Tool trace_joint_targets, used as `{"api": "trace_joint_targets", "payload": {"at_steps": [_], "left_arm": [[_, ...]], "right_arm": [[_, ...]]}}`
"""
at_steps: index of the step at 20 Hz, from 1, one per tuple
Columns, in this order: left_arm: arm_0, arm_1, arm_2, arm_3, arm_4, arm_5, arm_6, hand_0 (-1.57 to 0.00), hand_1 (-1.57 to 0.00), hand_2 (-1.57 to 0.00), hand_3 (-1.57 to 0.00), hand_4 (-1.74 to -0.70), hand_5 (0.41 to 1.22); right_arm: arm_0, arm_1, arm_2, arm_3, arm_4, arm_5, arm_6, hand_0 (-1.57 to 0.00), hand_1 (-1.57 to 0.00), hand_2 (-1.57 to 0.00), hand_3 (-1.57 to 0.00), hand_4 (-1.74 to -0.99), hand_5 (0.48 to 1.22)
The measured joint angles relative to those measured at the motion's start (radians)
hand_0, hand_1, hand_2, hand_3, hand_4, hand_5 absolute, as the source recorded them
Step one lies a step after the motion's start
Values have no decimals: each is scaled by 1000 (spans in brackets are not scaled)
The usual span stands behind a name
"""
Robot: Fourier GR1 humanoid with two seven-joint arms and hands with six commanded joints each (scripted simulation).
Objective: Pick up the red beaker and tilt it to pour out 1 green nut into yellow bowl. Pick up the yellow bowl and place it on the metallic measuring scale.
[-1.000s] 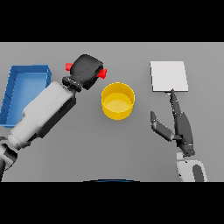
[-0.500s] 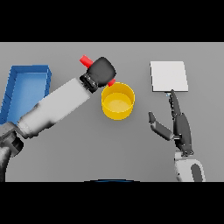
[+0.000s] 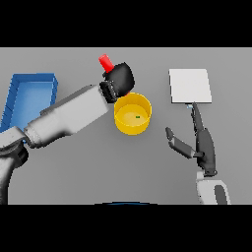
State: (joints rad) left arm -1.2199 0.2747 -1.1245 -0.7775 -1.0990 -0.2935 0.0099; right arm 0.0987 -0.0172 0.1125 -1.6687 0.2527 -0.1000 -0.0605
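Note:
My left hand point(image 3: 121, 78) is shut on the red beaker point(image 3: 105, 62), of which only one red end sticks out up-left of the fist. The hand hangs over the far-left rim of the yellow bowl point(image 3: 132, 123). A small green nut point(image 3: 138, 116) lies inside the bowl. The metallic measuring scale point(image 3: 190, 85), a pale square plate, lies at the right rear. My right hand point(image 3: 203, 142) stands open to the right of the bowl, fingers pointing toward the scale, thumb spread left.
A blue tray point(image 3: 30, 94) sits at the far left edge of the table. My left forearm point(image 3: 69, 118) runs diagonally from the lower left across the space between tray and bowl.
My left hand carried the beaker rightward to the bowl's rim and turned it, so its red end now points up-left. A green nut now lies in the bowl. The right hand stayed still.

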Motion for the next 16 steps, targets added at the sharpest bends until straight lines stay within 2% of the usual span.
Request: {"api": "trace_joint_targets", "payload": {"at_steps": [2, 6, 10, 12, 13, 14, 15, 16], "left_arm": [[-38, -9, -35, 39, -16, -6, -29, -1571, -1571, -1571, -1568, -1735, 1221], [-82, -36, -111, 68, -52, 2, -64, -1571, -1571, -1571, -1570, -1735, 1221], [-113, -21, -171, 58, -73, 12, -97, -1571, -1571, -1571, -1570, -1733, 1221], [-160, -10, -168, 67, -59, 4, -120, -1571, -1571, -1571, -1571, -1730, 1221], [-172, 0, -155, 72, -41, 7, -130, -1571, -1571, -1571, -1571, -1729, 1221], [-209, 3, -141, 90, -35, 31, -126, -1571, -1571, -1571, -1494, -1727, 1221], [-239, 24, -125, 102, -23, 50, -130, -1571, -1571, -1399, -1509, -1676, 1221], [-268, 31, -107, 126, -11, 49, -118, -1571, -1571, -1434, -1266, -1689, 1221]], "right_arm": [[14, 4, 11, 2, 31, -19, -17, 1, 1, 1, 1, -1225, 583], [4, -3, 7, -2, 27, -17, -26, 1, 1, 1, 1, -1206, 591], [1, -4, 11, 0, 40, -23, -34, 1, 1, 1, 1, -1207, 594], [-4, -1, 14, 3, 45, -23, -13, 1, 1, 1, 1, -1206, 592], [-6, -1, 9, 6, 35, -20, -20, 1, 1, 1, 1, -1209, 592], [-15, 4, 14, 6, 42, -26, -21, 1, 1, 1, 1, -1203, 592], [-17, 0, 11, 10, 48, -31, -24, 1, 1, 1, 1, -1201, 592], [-12, 3, 14, 7, 50, -34, -26, 1, 1, 1, 1, -1190, 594]]}}
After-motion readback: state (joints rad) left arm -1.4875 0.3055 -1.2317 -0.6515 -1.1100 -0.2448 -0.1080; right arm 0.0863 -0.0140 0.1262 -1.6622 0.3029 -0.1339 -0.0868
